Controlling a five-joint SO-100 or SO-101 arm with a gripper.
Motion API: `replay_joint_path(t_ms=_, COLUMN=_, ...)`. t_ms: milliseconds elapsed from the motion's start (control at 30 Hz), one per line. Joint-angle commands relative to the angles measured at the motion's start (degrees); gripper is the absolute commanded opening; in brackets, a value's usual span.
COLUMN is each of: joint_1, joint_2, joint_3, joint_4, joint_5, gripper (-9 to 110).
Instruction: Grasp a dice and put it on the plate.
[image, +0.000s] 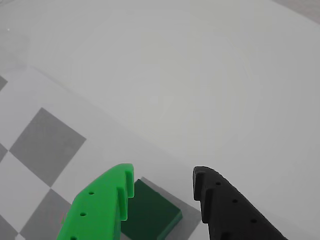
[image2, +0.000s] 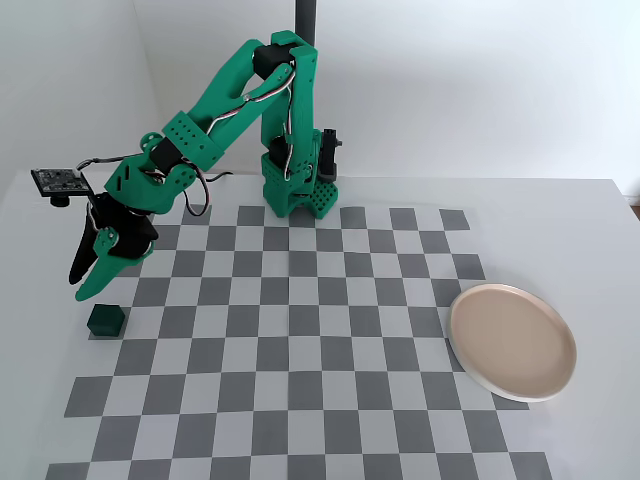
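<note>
In the fixed view we see the green arm (image2: 235, 110) reaching out from its base (image2: 298, 195) at the far edge of the checkered mat (image2: 300, 350) toward the left side of the desk (image2: 600, 250). Its end effector (image2: 84, 285) points downward and hangs just above and slightly left of the dice (image2: 105, 320), which sits at the mat's left edge, roughly halfway along that side. We cannot see any contact between the 2 from this camera.

In the wrist view the end effector (image: 162, 187) is spread apart, with 1 bright green finger (image: 102, 205) on the left and 1 black finger (image: 230, 210) on the right, and a clear gap between their tips. It has hold of nothing. The dice (image: 150, 215) lies low in that view, a dark green block resting on the mat (image: 45, 145), partly behind the green finger and closer to it than to the black one. We cannot tell from this angle whether the green finger touches the cube or merely overlaps it in the picture.

The plate (image2: 512, 342) rests on the right side of the mat in the fixed view, well apart from the dice and the end effector, its paler rim overhanging the mat's right edge. A small circuit board (image2: 57, 182) juts out beside the wrist.
</note>
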Motion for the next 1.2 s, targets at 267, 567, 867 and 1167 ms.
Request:
replay_joint_path(t_ms=267, joint_1=-2.2, joint_2=0.0, joint_3=-5.2, joint_4=0.4, joint_5=-1.7, gripper=16)
replay_joint_path(t_ms=567, joint_1=-4.6, joint_2=0.2, joint_3=-5.2, joint_4=0.7, joint_5=-1.8, gripper=20)
replay_joint_path(t_ms=867, joint_1=-4.2, joint_2=-2.5, joint_3=-6.9, joint_4=0.3, joint_5=-0.9, gripper=21)
replay_joint_path(t_ms=1167, joint_1=-2.9, joint_2=-6.9, joint_3=-9.5, joint_4=0.3, joint_5=-1.2, gripper=21)
